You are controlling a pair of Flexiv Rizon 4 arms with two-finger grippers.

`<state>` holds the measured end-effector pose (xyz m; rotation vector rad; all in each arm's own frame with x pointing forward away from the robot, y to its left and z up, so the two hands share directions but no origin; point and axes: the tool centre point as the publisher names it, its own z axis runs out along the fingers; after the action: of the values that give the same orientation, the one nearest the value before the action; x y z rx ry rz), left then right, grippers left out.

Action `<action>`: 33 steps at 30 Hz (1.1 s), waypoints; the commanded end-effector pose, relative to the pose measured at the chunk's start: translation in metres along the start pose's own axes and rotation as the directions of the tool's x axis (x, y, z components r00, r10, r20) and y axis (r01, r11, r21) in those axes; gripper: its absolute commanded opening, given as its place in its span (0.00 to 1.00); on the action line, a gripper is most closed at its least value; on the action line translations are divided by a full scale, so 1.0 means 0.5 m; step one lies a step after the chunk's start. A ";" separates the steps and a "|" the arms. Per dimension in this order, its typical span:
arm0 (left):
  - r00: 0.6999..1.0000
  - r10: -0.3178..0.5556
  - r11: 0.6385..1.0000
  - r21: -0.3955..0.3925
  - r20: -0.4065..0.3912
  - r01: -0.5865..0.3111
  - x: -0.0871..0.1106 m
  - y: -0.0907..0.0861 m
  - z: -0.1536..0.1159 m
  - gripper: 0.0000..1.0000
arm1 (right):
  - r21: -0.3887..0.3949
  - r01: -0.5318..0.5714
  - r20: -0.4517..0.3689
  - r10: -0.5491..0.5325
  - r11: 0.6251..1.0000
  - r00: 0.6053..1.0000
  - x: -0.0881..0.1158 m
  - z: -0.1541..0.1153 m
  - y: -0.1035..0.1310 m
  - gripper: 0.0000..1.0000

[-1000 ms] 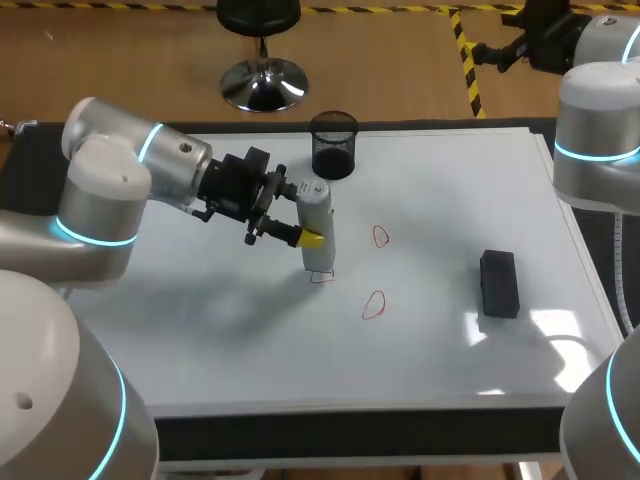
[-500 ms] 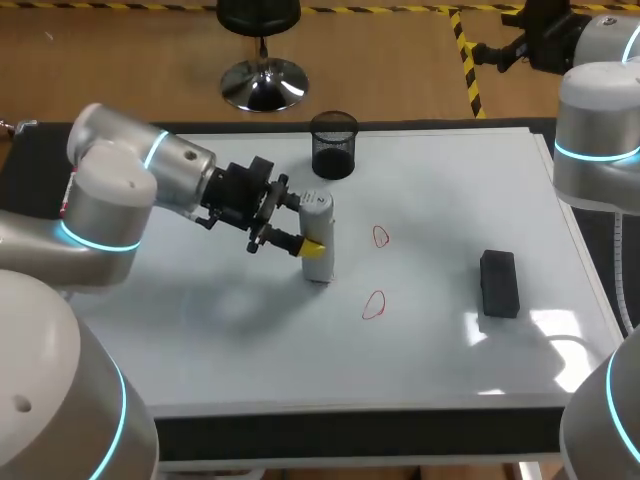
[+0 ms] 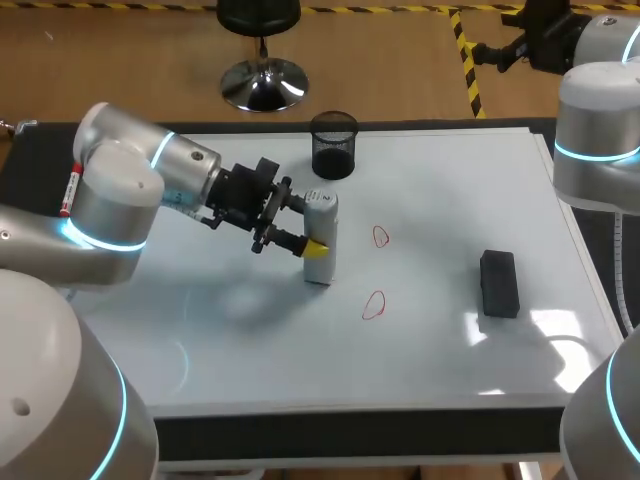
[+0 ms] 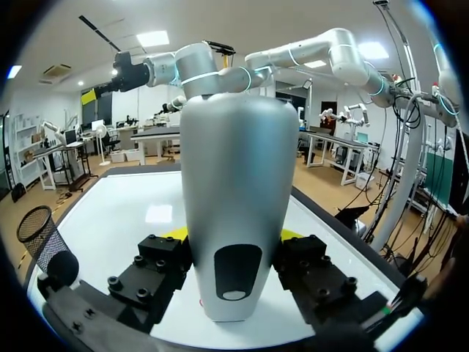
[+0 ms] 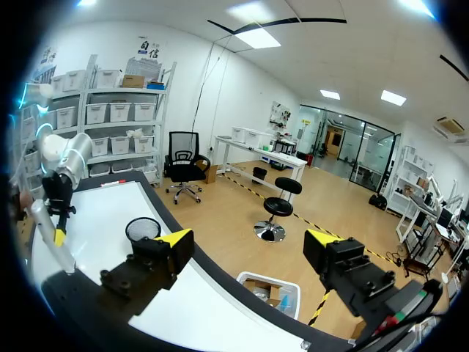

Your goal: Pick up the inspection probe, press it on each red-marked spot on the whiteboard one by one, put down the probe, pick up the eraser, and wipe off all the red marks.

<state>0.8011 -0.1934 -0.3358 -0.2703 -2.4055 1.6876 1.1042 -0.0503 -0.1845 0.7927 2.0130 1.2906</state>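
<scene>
A white whiteboard [image 3: 430, 340] covers the tabletop, seen from above in the head view. Just toward 10 o'clock of its middle stands the inspection probe [image 3: 319, 240], a pale grey cylinder, upright with its lower end down at the board's surface. The left hand [image 3: 300, 232] comes in from 9 o'clock and is clamped on the probe's lower half, one yellow-tipped finger on each side; the left wrist view shows both fingers pressed against the body from opposite sides. Two red marks are bare on the board: one small loop [image 3: 380, 237] lies near the probe at its 3 o'clock, the other loop [image 3: 373, 305] at about its 4 o'clock. The black eraser [image 3: 498, 283] lies flat well apart toward the board's 3 o'clock side. A black mesh cup [image 3: 333, 145] stands at the probe's 12 o'clock, by the far edge. The right hand [image 5: 249, 246] is held off beyond the tabletop's edge, its fingers wide apart with nothing between them.
</scene>
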 end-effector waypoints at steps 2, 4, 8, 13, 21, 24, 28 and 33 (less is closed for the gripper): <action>1.000 -0.003 1.000 -0.004 -0.001 0.003 -0.010 0.029 0.012 0.00 | 0.000 0.000 0.000 0.000 1.000 1.000 0.000 0.000 0.000 1.00; 1.000 -0.002 1.000 -0.003 -0.001 0.002 -0.010 0.030 0.011 0.00 | 0.000 0.000 0.000 0.000 1.000 1.000 0.000 0.000 0.000 1.00; 1.000 -0.001 1.000 0.000 -0.004 0.001 -0.008 0.029 0.008 0.00 | 0.000 0.000 0.000 0.000 1.000 1.000 0.000 0.000 0.000 1.00; 1.000 0.009 1.000 0.007 -0.007 -0.009 -0.003 0.029 0.006 0.00 | 0.000 0.000 0.000 0.000 1.000 1.000 0.000 0.000 0.000 1.00; 0.999 0.021 1.000 0.012 -0.032 -0.020 0.002 0.028 0.005 0.00 | 0.000 0.000 0.000 0.000 1.000 1.000 0.000 0.000 0.000 1.00; 0.999 0.023 1.000 0.011 -0.031 -0.023 0.003 0.027 0.005 0.00 | 0.000 0.000 0.000 0.000 1.000 1.000 0.000 0.000 0.000 1.00; 0.999 0.023 1.000 0.011 -0.031 -0.023 0.003 0.027 0.005 0.00 | 0.000 0.000 0.000 0.000 1.000 1.000 0.000 0.000 0.000 1.00; 0.999 0.023 1.000 0.011 -0.031 -0.023 0.003 0.027 0.005 0.00 | 0.000 0.000 0.000 0.000 1.000 1.000 0.000 0.000 0.000 1.00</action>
<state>0.7998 -0.1906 -0.3361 -0.3197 -2.3827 1.6912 1.1042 -0.0503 -0.1845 0.7927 2.0131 1.2906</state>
